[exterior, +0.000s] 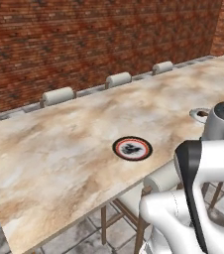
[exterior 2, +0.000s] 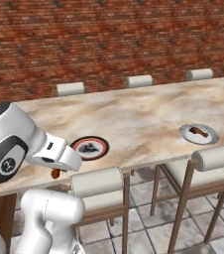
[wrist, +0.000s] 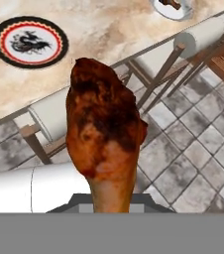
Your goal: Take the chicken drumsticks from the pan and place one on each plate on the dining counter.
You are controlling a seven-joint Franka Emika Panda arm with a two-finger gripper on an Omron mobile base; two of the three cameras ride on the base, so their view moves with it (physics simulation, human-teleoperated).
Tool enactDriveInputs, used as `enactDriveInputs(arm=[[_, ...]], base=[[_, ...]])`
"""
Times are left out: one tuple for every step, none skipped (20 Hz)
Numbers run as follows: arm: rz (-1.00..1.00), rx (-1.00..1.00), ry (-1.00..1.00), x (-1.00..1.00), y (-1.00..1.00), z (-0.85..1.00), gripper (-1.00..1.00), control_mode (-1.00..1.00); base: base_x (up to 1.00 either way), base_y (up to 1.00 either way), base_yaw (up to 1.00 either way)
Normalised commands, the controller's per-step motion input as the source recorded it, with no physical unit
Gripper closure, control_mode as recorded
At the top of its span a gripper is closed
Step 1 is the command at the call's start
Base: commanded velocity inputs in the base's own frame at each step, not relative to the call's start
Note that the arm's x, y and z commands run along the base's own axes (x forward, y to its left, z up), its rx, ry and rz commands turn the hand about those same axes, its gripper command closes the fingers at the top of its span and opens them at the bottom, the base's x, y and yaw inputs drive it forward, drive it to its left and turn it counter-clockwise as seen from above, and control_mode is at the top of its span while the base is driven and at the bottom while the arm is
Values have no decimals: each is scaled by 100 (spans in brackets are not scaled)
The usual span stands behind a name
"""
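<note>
My gripper (exterior 2: 59,168) is shut on a golden-brown chicken drumstick (wrist: 104,134), thick end away from the hand; its end pokes out under the hand (exterior 2: 55,173). It hangs over the near edge of the dining counter (exterior: 59,144), just short of the white plate with the dark and red ring (wrist: 28,41) (exterior: 132,148) (exterior 2: 89,147), which lies bare. Further right, the greyish-white plate (exterior 2: 199,134) (wrist: 172,9) carries the other drumstick (exterior 2: 199,131). The pan is out of view.
Padded stools stand tucked along the counter's near side (exterior 2: 96,184) (exterior 2: 218,158) (wrist: 203,32), right under the hand. More stool backs (exterior: 58,95) (exterior: 119,79) line the far side before a brick wall (exterior: 84,34). Grey tiled floor (wrist: 198,154) lies below.
</note>
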Motion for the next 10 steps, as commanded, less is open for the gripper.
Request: enactDriveInputs(arm=[[29,0,0,44,0,-2,100,-100],[29,0,0,45,0,-3,100,-100],[28,0,0,42,0,-1,100,-100],[27,0,0,52,0,0,100,-100],[25,0,0,61,0,0,100,-100],[23,0,0,71,0,0,100,-100],[19,0,0,82,1,0,100,-100],[18,0,0,84,1,0,100,-100],[15,0,0,85,11,0,100,-100],[10,0,3,83,25,0,100,-100]], base=[[0,0,0],[0,0,0],[0,0,0],[0,0,0],[0,0,0],[0,0,0],[0,0,0],[0,0,0],[0,0,0],[0,0,0]])
